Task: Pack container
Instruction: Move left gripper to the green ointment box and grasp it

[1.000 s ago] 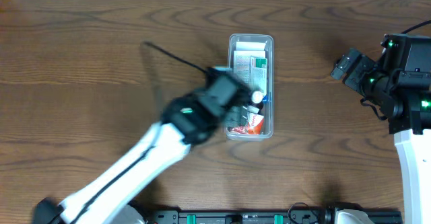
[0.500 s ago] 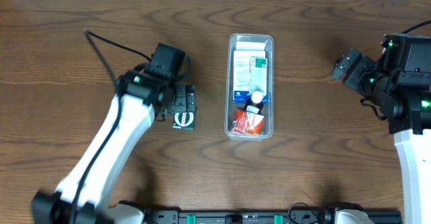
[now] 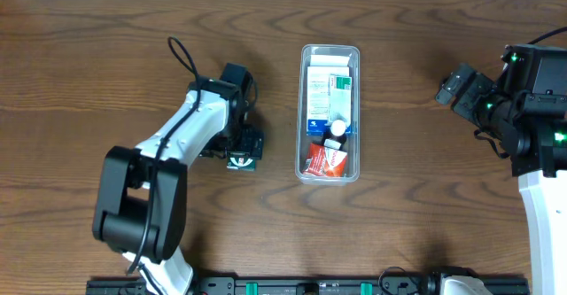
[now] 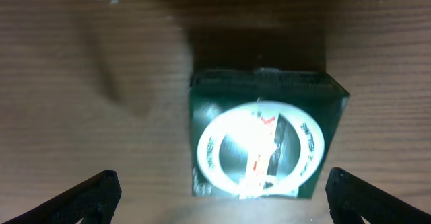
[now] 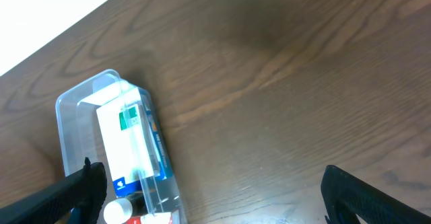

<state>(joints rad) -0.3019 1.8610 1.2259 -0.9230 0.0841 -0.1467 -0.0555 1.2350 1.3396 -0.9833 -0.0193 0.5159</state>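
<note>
From overhead, your container point(image 3: 300, 109) lies lengthwise at the middle of the wooden table point(image 3: 106, 47), with white and green cartons point(image 3: 332, 89), a white-capped bottle point(image 3: 337, 129) and a red packet point(image 3: 329, 160) inside. The left gripper point(image 3: 241, 146) hangs over a dark green box point(image 3: 242, 161) just left of the container. The right gripper point(image 3: 454, 88) sits well apart near the table's right edge. In the left wrist view, your fingers point(image 4: 101, 189) are spread wide with the green box between them, and neither tip touches it; the box has a white ring on its top face. In the right wrist view, those fingers point(image 5: 345, 187) also stand apart over bare wood, with the container at the lower left.
</note>
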